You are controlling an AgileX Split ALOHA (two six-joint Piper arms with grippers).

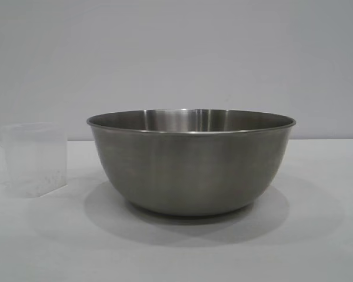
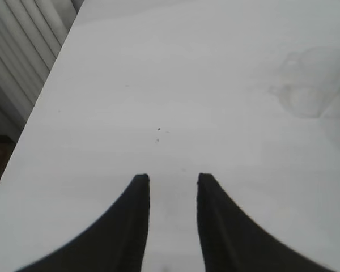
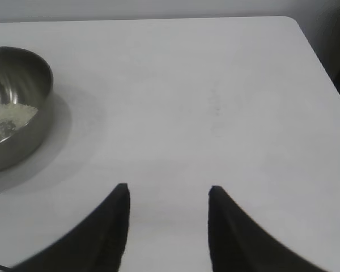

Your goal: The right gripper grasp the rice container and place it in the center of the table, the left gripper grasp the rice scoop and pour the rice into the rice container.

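Observation:
The steel rice container [image 1: 191, 161] stands upright in the middle of the white table [image 1: 176, 252]. In the right wrist view it [image 3: 14, 107] holds a pale heap of rice [image 3: 8, 116]. The translucent rice scoop [image 1: 34, 158] stands upright to its left, with only a few grains at its bottom. It shows faintly in the left wrist view [image 2: 309, 93]. My left gripper [image 2: 173, 178] is open and empty over bare cloth, apart from the scoop. My right gripper [image 3: 168, 190] is open and empty over bare cloth, apart from the bowl. Neither gripper shows in the exterior view.
The table's edge [image 2: 34, 119] runs along one side of the left wrist view, with a ribbed panel [image 2: 22, 39] beyond it. The table's rounded corner [image 3: 297, 25] shows in the right wrist view. A plain grey wall [image 1: 176, 53] stands behind the table.

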